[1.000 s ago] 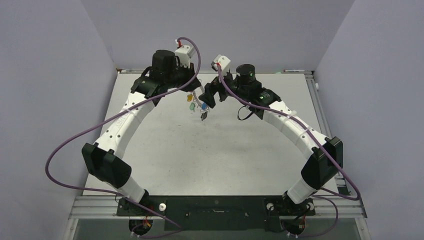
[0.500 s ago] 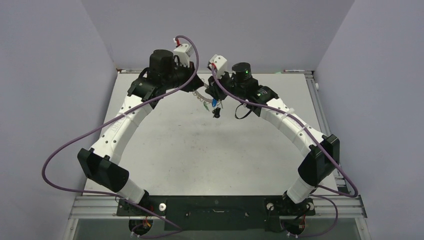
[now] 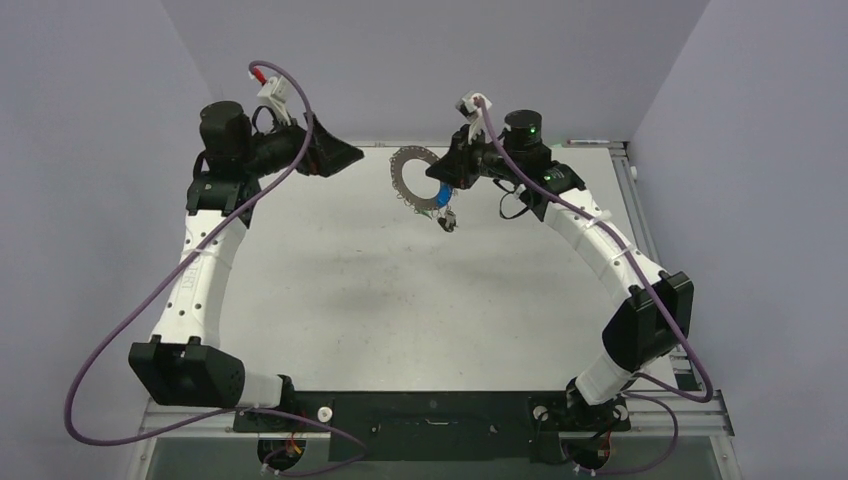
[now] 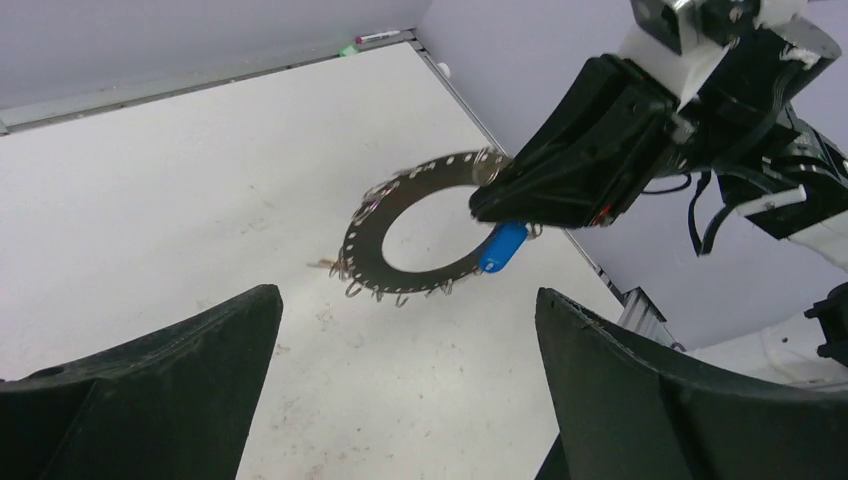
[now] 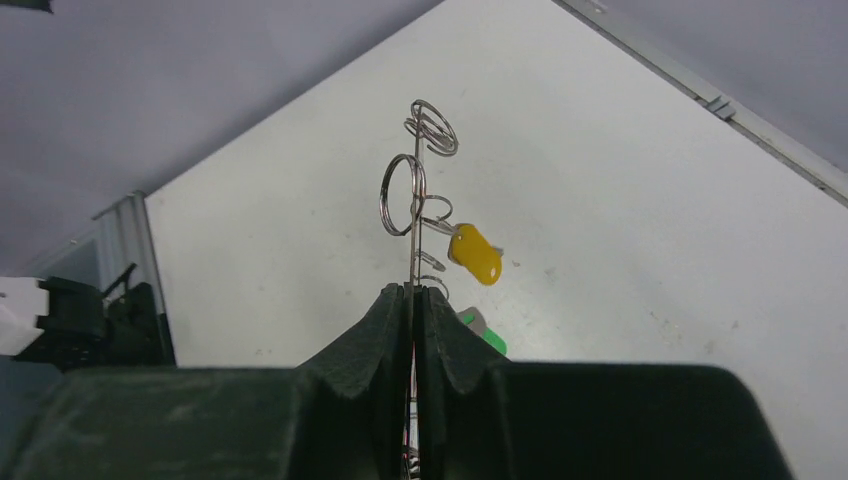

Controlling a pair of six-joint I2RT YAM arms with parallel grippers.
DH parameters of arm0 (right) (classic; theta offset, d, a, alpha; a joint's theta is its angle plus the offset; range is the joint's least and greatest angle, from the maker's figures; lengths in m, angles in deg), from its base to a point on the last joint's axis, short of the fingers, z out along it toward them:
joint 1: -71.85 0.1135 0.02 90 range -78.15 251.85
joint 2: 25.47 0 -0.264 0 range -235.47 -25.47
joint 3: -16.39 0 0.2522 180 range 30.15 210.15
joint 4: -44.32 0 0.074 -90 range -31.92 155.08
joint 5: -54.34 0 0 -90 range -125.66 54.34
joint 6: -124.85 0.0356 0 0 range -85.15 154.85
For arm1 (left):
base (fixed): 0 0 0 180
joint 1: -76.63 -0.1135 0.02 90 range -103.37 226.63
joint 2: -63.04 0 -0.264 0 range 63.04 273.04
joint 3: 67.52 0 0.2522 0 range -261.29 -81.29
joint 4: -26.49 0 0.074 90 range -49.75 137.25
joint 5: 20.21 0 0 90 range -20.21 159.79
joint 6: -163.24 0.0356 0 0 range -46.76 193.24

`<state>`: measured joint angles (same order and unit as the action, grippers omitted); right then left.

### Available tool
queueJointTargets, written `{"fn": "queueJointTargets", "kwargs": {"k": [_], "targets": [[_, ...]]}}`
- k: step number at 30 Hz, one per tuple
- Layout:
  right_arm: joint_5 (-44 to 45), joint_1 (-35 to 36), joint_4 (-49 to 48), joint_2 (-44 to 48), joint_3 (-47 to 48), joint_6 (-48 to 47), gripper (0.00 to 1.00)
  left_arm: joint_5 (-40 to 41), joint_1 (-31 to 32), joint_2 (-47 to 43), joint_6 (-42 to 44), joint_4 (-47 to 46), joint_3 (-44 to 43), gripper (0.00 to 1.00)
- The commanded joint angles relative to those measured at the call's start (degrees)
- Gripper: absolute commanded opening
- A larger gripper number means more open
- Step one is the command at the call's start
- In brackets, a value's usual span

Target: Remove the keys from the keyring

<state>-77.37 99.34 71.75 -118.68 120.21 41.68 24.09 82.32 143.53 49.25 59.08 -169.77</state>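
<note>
The keyring (image 3: 408,177), a flat grey ring with small wire loops round its rim, hangs above the far middle of the table. My right gripper (image 3: 447,184) is shut on its right edge. In the right wrist view the keyring (image 5: 412,230) runs edge-on into the closed right gripper (image 5: 412,292), with a yellow key (image 5: 475,254) and a green key (image 5: 487,334) beside it. A blue key (image 3: 441,197) and a black key (image 3: 447,221) dangle below the ring. My left gripper (image 3: 343,156) stands open, well to the left of the keyring (image 4: 362,240), with nothing between its fingers (image 4: 150,385).
Grey walls close in the table (image 3: 400,300) on the left, back and right. A metal rail (image 3: 640,230) runs along the right edge. Purple cables loop from both arms.
The right gripper shut on the keyring. The left gripper let go, opened, and swung away to the left. The keyring now hangs from the right gripper alone.
</note>
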Motion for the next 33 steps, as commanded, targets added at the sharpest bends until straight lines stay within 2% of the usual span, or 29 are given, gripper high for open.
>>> {"fn": "queueJointTargets", "kwargs": {"k": [1,8,11,15,21,23,28,30,31,33], "targets": [[-12.5,-2.4,-13.1,5.5,-1.3,13.7,0.05,-10.9,-2.2,-4.2,3.3,-3.6,3.9,0.96],[-18.3,-3.2,-15.6,7.8,-1.8,16.9,0.05,-12.9,-0.1,-7.2,9.0,-4.2,9.4,0.98],[-21.6,-3.1,-14.2,7.9,-1.4,16.9,0.05,-14.8,2.2,-6.7,10.6,-4.1,9.0,0.85],[-25.4,-3.0,-12.2,8.1,-1.2,16.9,0.05,-14.8,5.7,-6.7,11.3,-2.5,8.6,0.78],[-28.8,-1.8,-11.9,8.9,-1.2,17.5,0.05,-13.8,10.6,-7.7,3.3,-9.4,12.2,0.63],[-29.5,-1.6,-12.1,9.2,-1.3,18.1,0.05,-14.0,11.1,-7.9,-1.4,-13.5,13.7,0.54],[-30.5,-1.6,-13.2,9.1,-1.6,20.0,0.05,-15.3,11.3,-8.5,-10.7,-21.9,15.8,0.22],[-30.6,-1.8,-15.5,8.6,-1.6,22.0,0.05,-14.7,11.3,-8.7,-13.8,-22.1,16.1,0.03],[-30.5,-2.0,-16.6,8.3,-1.7,23.0,0.05,-14.3,11.3,-8.9,-15.1,-22.0,16.4,0.0],[-29.4,-2.7,-17.5,7.7,-1.7,24.2,0.08,-13.1,11.3,-9.3,-17.3,-21.6,16.9,0.0]]}}
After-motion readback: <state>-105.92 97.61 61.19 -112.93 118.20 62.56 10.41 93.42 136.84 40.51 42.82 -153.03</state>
